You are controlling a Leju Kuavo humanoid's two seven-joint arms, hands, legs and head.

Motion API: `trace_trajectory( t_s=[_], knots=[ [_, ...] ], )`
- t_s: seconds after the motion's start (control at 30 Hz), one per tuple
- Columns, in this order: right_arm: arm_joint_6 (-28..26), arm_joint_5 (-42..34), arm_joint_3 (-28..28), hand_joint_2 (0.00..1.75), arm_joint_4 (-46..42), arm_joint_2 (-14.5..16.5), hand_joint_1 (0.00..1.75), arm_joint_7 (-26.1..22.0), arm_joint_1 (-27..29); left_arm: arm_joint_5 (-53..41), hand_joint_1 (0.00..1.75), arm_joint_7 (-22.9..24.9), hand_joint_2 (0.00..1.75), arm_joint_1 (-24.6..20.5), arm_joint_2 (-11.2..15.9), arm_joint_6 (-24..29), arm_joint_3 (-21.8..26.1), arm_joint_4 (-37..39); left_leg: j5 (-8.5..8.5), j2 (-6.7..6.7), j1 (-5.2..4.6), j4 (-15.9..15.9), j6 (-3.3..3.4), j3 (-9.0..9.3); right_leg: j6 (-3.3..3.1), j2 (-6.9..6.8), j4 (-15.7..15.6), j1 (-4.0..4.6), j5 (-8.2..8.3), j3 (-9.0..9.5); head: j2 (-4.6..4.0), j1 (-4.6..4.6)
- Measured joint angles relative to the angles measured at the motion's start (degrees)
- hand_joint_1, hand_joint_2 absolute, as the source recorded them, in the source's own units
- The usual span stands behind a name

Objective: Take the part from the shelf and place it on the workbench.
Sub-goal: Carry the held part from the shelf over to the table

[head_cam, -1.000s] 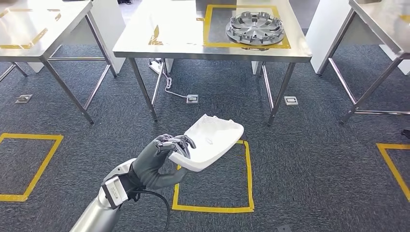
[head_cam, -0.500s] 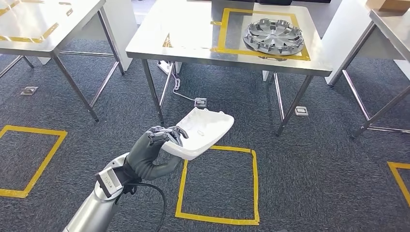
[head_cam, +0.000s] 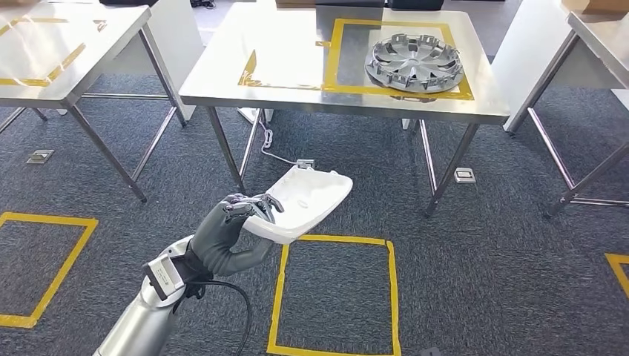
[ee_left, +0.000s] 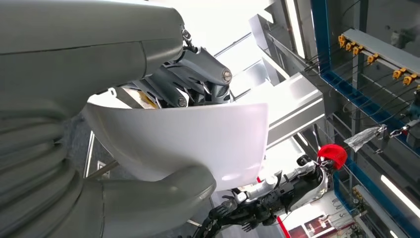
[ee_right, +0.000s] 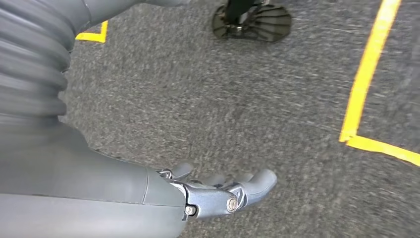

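One white moulded part [head_cam: 305,202] is carried in the left hand [head_cam: 226,236], whose fingers [head_cam: 252,208] curl over the part's near edge while the thumb supports it from beneath; the left wrist view shows the same grasp, with the part [ee_left: 188,141] clamped between thumb and dark fingers. The part is held out in front of the body, above the carpet, near the far edge of a yellow taped square on the floor [head_cam: 337,293]. It does not yet touch any surface. Compared with the head view a second ago, the whole scene has shifted: the steel surface [head_cam: 222,81] ahead now lies lower and fuller in the picture, and its top shows more completely. This is best read as the camera and body having moved or turned, not the furniture. The hold on the part looks unchanged across the interval. A silver wheel cover [head_cam: 414,64] lies inside the yellow taped frame [head_cam: 330,55] on that surface. The right hand [ee_right: 218,191] hangs over the carpet with its fingers loosely apart, holding nothing. Judged from these views, the pick from the shelf is done and the carry is under way; approach and set-down remain.
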Motion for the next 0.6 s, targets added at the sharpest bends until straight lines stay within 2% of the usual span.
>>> trace_trajectory(
  t_s=[0.07, 0.1, 0.13, 0.2, 0.23, 0.27, 0.3, 0.33, 0.37, 0.4, 0.43, 0.47, 0.53, 0.57, 0.6],
  knots=[
    [-0.27, -0.19, 0.00, 1.75, 0.00, 0.05, 0.00, -0.16, -0.04, -0.20, 1.75, 0.03, 1.75, -0.02, -0.15, -0.30, -0.07, 0.43, 3.36, 0.38, -0.03, -4.69, 0.64, 0.88, 0.75, 0.03, -0.01, 0.01, -1.03, 0.71, 0.00, -0.23],
    [-0.39, -0.24, 0.00, 1.75, 0.00, 0.05, 0.00, -0.22, -0.05, -0.32, 1.75, 0.04, 1.75, -0.06, -0.26, -0.39, -0.10, 0.59, 3.64, 0.43, -0.11, -5.37, 1.16, 0.96, 1.18, 0.03, 0.06, 0.08, -1.27, 0.90, 0.00, -0.28],
    [-0.55, -0.36, 0.00, 1.75, 0.00, 0.05, 0.00, -0.27, -0.07, -0.40, 1.75, 0.06, 1.75, -0.18, -0.40, -0.56, -0.13, 0.71, 3.23, 0.35, -0.18, -5.41, 1.75, 1.21, 1.59, 0.03, 0.12, 0.11, -1.32, 1.06, 0.00, -0.26],
    [-0.89, -0.66, 0.00, 1.75, 0.00, 0.10, 0.00, -0.35, -0.18, -0.28, 1.75, 0.03, 1.75, -0.56, -0.74, -0.87, -0.14, 0.86, 3.12, 0.15, -0.09, -5.66, 2.60, 2.07, 2.23, -0.02, 2.23, 0.04, -0.60, 0.32, 0.00, -0.09],
    [-1.02, -0.77, 0.00, 1.75, 0.00, 0.15, 0.00, -0.40, -0.27, -0.15, 1.75, 0.02, 1.75, -0.84, -0.95, -1.14, -0.14, 0.98, 2.87, 0.12, -0.02, -5.80, 2.94, 2.62, 2.44, -0.01, 4.65, -0.02, -0.14, -1.14, 0.00, 0.03],
    [-1.08, -0.78, 0.00, 1.75, 0.00, 0.20, 0.00, -0.44, -0.34, -0.02, 1.75, 0.00, 1.75, -1.10, -1.17, -1.41, -0.13, 1.16, 2.53, 0.10, 0.01, -5.94, 3.22, 3.15, 2.60, -0.01, 8.05, -0.05, -0.16, -3.44, 0.00, 0.18],
    [-1.10, -0.72, 0.00, 1.75, 0.00, 0.24, 0.00, -0.47, -0.35, 0.08, 1.75, -0.02, 1.75, -1.35, -1.33, -1.68, -0.13, 1.38, 2.10, 0.08, -0.04, -6.00, 3.45, 3.60, 2.72, 0.01, 11.62, -0.05, -0.96, -6.14, 0.00, 0.36],
    [-1.13, -0.67, 0.00, 1.75, 0.00, 0.25, 0.00, -0.46, -0.32, 0.13, 1.75, -0.01, 1.75, -1.52, -1.45, -1.91, -0.13, 1.66, 1.63, 0.04, -0.10, -6.04, 3.59, 4.06, 2.81, 0.01, 14.59, -0.04, -2.57, -8.81, 0.00, 0.51],
    [-1.18, -0.69, -0.01, 1.75, 0.00, 0.27, 0.00, -0.40, -0.29, 0.19, 1.75, -0.01, 1.75, -1.61, -1.51, -2.05, -0.13, 1.96, 1.11, -0.01, -0.18, -6.05, 3.66, 4.58, 2.83, 0.02, 16.37, -0.02, -4.24, -10.96, 0.00, 0.62],
    [-1.22, -0.83, -0.01, 1.75, 0.00, 0.32, 0.00, -0.32, -0.27, 0.30, 1.75, 0.00, 1.75, -1.65, -1.52, -2.20, -0.13, 2.26, 0.57, -0.06, -0.27, -6.05, 3.68, 5.20, 2.77, 0.01, 16.54, 0.01, -5.16, -12.26, 0.00, 0.73],
    [-1.25, -1.02, -0.03, 1.75, 0.00, 0.38, 0.00, -0.22, -0.27, 0.41, 1.75, 0.01, 1.75, -1.68, -1.52, -2.37, -0.13, 2.55, 0.01, -0.11, -0.36, -6.05, 3.66, 5.90, 2.57, 0.02, 15.00, 0.07, -4.69, -12.65, 0.00, 0.82],
    [-1.17, -1.17, -0.04, 1.75, 0.00, 0.44, 0.00, -0.07, -0.27, 0.51, 1.75, 0.01, 1.75, -1.72, -1.53, -2.53, -0.13, 2.82, -0.57, -0.14, -0.48, -6.07, 3.61, 6.65, 2.23, 0.02, 11.94, 0.19, -2.71, -12.19, 0.00, 0.91],
    [-0.98, -1.14, -0.07, 1.75, 0.01, 0.53, 0.00, 0.34, -0.21, 0.64, 1.75, 0.01, 1.75, -1.85, -1.54, -2.77, -0.14, 3.26, -1.73, -0.26, -0.69, -6.09, 3.39, 7.94, 1.26, 0.12, 4.50, 0.74, 3.21, -10.29, 0.00, 1.09],
    [-0.92, -1.05, -0.07, 1.75, 0.01, 0.57, 0.00, 0.56, -0.14, 0.71, 1.75, 0.02, 1.75, -1.91, -1.54, -2.83, -0.15, 3.41, -2.30, -0.35, -0.78, -6.19, 3.15, 8.39, 0.90, 0.19, 2.05, 1.03, 5.05, -9.50, 0.00, 1.14],
    [-0.95, -0.99, -0.08, 1.75, 0.02, 0.61, 0.00, 0.69, -0.06, 0.79, 1.75, 0.02, 1.75, -1.97, -1.53, -2.88, -0.16, 3.52, -2.60, -0.46, -0.84, -6.14, 2.86, 8.91, 0.62, 0.28, 0.67, 1.24, 5.93, -8.97, 0.00, 1.19]
  ],
)
